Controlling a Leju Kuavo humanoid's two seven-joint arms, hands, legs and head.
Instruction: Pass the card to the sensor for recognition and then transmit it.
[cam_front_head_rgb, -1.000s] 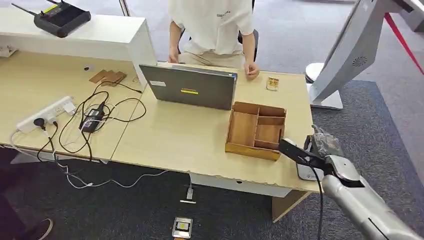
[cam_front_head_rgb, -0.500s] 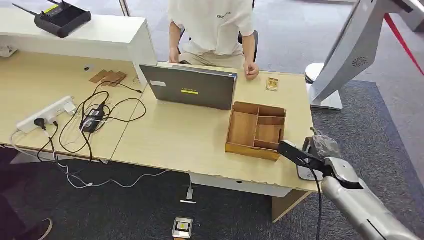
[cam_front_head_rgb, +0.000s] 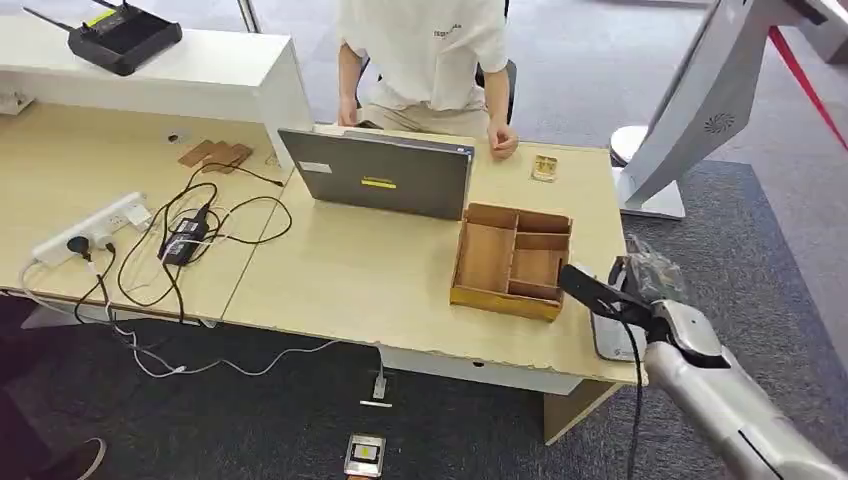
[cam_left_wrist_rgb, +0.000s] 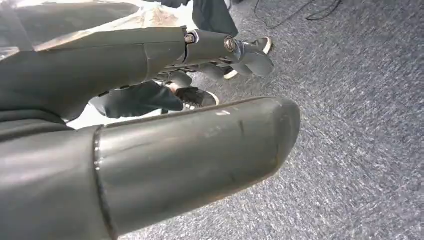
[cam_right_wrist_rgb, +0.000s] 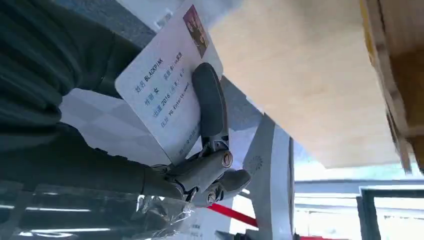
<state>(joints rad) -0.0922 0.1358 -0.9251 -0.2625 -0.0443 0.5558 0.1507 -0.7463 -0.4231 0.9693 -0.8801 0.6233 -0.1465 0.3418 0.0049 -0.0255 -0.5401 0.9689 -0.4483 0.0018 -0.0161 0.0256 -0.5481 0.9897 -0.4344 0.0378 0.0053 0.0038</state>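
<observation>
My right hand (cam_front_head_rgb: 622, 299) hovers at the table's right front corner, just right of the wooden tray (cam_front_head_rgb: 512, 260). It pinches a white ID card (cam_right_wrist_rgb: 162, 90) with printed text and a small photo, a dark finger (cam_right_wrist_rgb: 210, 107) lying across the card's face. Below the hand, a flat grey-white sensor pad (cam_front_head_rgb: 607, 345) lies at the table edge. My left hand (cam_left_wrist_rgb: 200, 160) hangs over grey carpet with its fingers (cam_left_wrist_rgb: 240, 50) stretched out, holding nothing.
A person sits behind the grey laptop (cam_front_head_rgb: 380, 175), one hand (cam_front_head_rgb: 503, 140) on the table. A small card holder (cam_front_head_rgb: 545, 167) lies far right. A power strip and cables (cam_front_head_rgb: 170, 235) cover the left desk. A white kiosk stand (cam_front_head_rgb: 690, 110) rises at the right.
My right hand with the card has dipped a little and then risen slightly over the sensor pad. Nothing else has moved.
</observation>
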